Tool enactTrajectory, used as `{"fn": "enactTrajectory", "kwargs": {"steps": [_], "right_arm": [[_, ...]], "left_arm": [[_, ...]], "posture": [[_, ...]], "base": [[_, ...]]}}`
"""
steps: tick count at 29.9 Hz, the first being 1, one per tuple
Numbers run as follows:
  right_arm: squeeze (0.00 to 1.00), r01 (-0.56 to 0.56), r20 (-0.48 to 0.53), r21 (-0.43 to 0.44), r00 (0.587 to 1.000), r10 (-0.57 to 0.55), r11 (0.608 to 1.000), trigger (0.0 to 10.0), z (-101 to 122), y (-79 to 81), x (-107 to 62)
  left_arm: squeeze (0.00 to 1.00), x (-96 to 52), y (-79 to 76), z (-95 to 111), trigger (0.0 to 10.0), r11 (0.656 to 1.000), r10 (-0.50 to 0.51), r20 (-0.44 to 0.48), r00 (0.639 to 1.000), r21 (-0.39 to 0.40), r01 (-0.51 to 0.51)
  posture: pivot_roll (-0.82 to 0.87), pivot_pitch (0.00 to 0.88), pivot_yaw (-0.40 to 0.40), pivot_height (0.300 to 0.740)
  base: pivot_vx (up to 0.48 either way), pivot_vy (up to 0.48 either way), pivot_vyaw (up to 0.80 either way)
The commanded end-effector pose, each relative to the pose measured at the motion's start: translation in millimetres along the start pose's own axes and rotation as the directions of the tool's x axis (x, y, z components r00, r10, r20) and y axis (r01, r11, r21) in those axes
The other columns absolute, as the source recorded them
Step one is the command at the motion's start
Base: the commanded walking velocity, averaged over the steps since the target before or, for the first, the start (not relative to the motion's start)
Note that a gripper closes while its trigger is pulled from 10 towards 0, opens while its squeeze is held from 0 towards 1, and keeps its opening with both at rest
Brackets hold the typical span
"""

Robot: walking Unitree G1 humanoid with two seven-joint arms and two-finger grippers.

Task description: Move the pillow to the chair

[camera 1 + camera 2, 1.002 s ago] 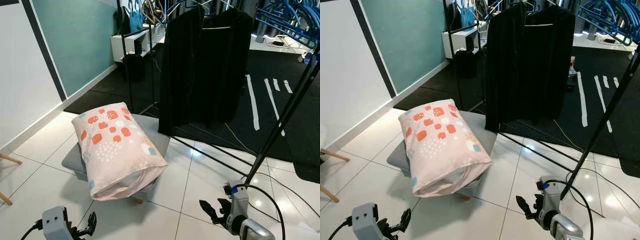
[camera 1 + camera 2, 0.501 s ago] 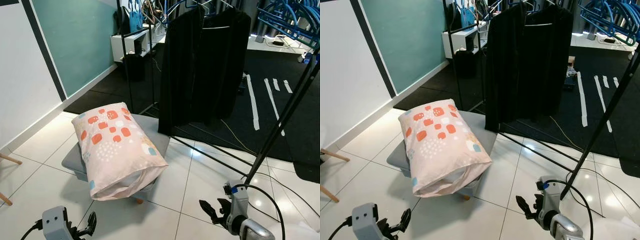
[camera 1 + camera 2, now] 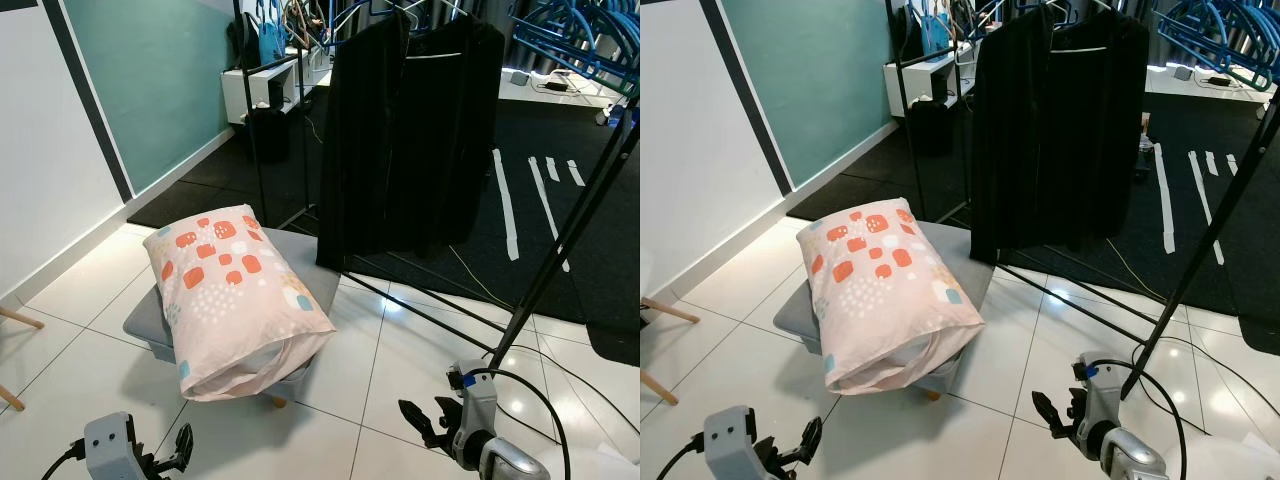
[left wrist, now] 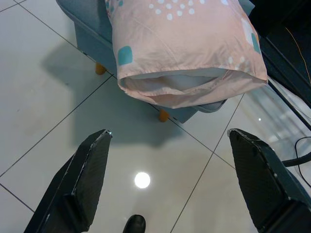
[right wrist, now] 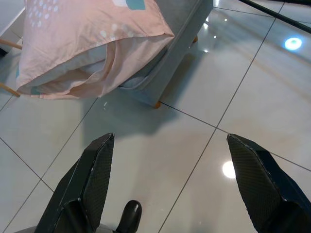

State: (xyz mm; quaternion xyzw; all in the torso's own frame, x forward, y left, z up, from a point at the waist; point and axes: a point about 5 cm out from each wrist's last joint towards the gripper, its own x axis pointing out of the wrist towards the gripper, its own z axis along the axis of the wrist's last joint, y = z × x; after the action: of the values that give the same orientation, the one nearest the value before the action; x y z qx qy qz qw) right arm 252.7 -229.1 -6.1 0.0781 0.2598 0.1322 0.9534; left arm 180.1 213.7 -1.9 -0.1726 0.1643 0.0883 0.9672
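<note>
Left eye view — pillow [image 3: 233, 295] lies on grey chair [image 3: 310, 268].

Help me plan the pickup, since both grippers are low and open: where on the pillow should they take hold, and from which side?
Probably the near, open end of the pillow, which overhangs the grey stool toward the robot. Come in from the front, the left gripper and right gripper each pinching a near corner. The loose pillowcase mouth there offers foldable fabric, and both grippers face it above the tiled floor.
</note>
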Motion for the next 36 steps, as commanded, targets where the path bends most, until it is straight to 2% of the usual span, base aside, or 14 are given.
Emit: {"fn": "enactTrajectory", "kwargs": {"steps": [1, 36], "right_arm": [[0.00, -0.001, -0.004, 0.020, 1.000, 0.001, 1.000, 10.0, -2.3, 1.3, -0.3], [0.00, -0.003, -0.015, 0.020, 1.000, 0.003, 1.000, 10.0, -5.7, 0.5, -1.5]], "left_arm": [[0.00, -2.1, 1.1, -0.5, 10.0, 1.000, 0.008, -0.004, 1.000, -0.015, -0.008], [0.00, -3.1, 0.4, -3.4, 10.0, 1.000, 0.003, -0.010, 1.000, -0.015, -0.003]], "posture": [[-0.10, 0.051, -0.019, 0.740], [-0.10, 0.035, -0.024, 0.740]], "base": [[0.000, 0.000, 0.00], [0.000, 0.000, 0.00]]}}
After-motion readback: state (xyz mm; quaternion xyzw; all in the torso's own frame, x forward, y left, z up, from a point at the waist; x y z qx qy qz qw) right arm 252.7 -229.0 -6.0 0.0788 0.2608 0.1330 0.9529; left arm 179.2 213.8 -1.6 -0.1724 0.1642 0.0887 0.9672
